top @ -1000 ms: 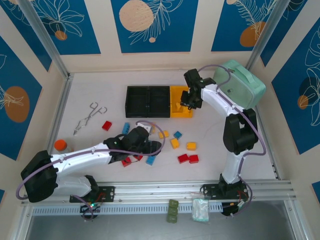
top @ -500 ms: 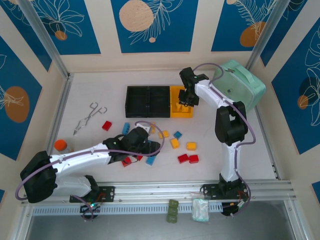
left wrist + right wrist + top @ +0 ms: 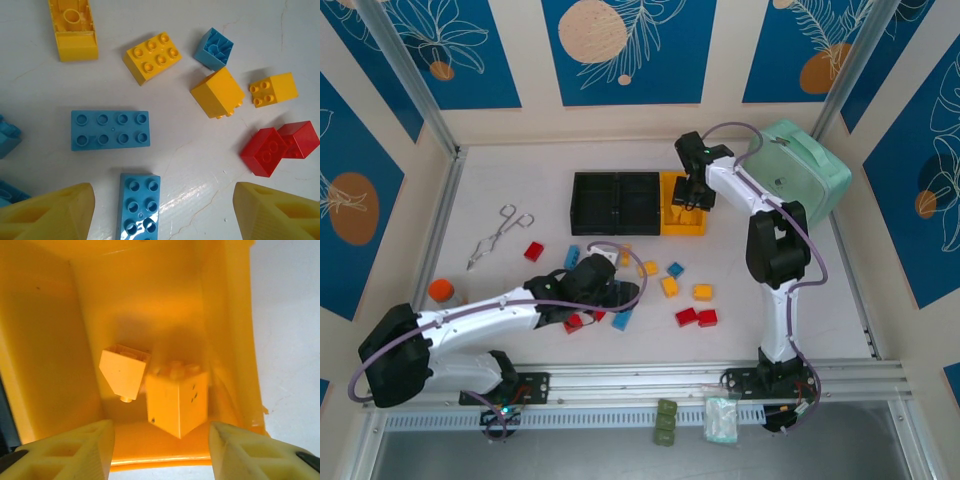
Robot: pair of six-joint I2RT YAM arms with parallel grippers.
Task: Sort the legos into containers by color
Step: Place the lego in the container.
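Part-open, empty right pincer above yellow bin; left pincer wide, empty, over blue brick.

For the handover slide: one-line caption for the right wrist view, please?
Right gripper open above the yellow square plastic bin, two yellow-orange plastic bricks inside.

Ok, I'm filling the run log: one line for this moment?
right gripper: open over yellow bin, two yellow bricks inside | left gripper: open above blue brick

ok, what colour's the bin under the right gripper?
Yellow: the small square open-top plastic bin below the right gripper, clearest in the right wrist view.
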